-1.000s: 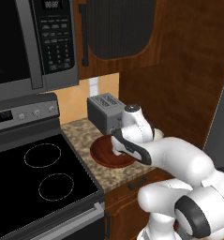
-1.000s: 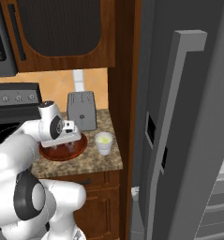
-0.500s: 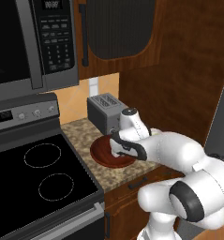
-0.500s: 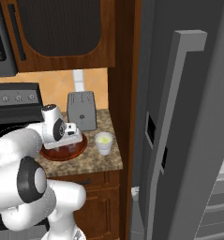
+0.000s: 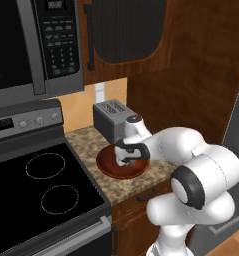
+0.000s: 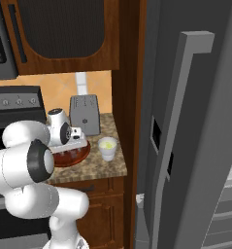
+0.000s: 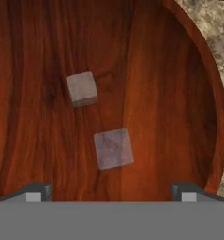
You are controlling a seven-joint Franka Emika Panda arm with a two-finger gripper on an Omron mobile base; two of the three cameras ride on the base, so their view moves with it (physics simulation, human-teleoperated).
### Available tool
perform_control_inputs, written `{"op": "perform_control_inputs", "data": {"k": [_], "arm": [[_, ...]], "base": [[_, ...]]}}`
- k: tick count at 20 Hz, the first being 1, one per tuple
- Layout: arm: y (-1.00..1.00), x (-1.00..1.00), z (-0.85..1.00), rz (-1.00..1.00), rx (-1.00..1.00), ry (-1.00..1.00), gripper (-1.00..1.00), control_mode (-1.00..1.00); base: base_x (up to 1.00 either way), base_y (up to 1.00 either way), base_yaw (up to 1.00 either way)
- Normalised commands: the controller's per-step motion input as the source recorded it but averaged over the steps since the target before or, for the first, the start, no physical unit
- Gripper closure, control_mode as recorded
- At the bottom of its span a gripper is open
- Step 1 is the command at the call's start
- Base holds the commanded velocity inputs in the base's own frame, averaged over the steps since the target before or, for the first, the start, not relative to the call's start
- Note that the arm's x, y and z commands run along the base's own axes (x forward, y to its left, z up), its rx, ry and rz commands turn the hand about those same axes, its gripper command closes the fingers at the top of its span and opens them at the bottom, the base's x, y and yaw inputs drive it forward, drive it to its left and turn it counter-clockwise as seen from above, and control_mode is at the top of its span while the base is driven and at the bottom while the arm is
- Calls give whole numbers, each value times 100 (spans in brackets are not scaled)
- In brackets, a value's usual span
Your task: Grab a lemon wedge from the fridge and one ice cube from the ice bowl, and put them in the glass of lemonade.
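Note:
The reddish-brown wooden ice bowl (image 5: 107, 167) sits on the granite counter in front of the toaster. My gripper (image 5: 126, 161) hangs just above the bowl's inside, pointing down, open. In the hand view two pale grey ice cubes lie on the wood (image 7: 174, 93): one ice cube (image 7: 113, 148) is centred a little ahead of my gripper (image 7: 111, 193), the other cube (image 7: 82, 88) is farther off to the left. Nothing is between the fingers. The glass of lemonade (image 6: 107, 147) stands right of the bowl (image 6: 73, 157). The grey fridge (image 6: 195, 146) rises at the right; the lemon wedge is hidden.
A grey toaster (image 5: 110, 121) stands right behind the bowl against the wall. A black stovetop (image 5: 41, 195) lies to the left, with a microwave (image 5: 31, 45) above it. A dark wood panel (image 6: 129, 97) separates the counter from the fridge.
My hand has moved left and down over the bowl, closer to its inside. The arm's elbow has swung higher in the base views. Bowl, glass and toaster have stayed put.

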Motion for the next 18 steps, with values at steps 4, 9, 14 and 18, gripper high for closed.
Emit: {"op": "perform_control_inputs", "data": {"k": [4,9,14,18], "arm": [[5,15,-19,-2,0,1,-100,-100],[0,4,-23,-1,-1,1,-100,-100],[0,14,-26,0,-2,1,-100,-100],[0,19,-17,0,-1,0,-100,-100]], "base": [[0,0,0],[0,0,0],[0,0,0],[0,0,0]]}}
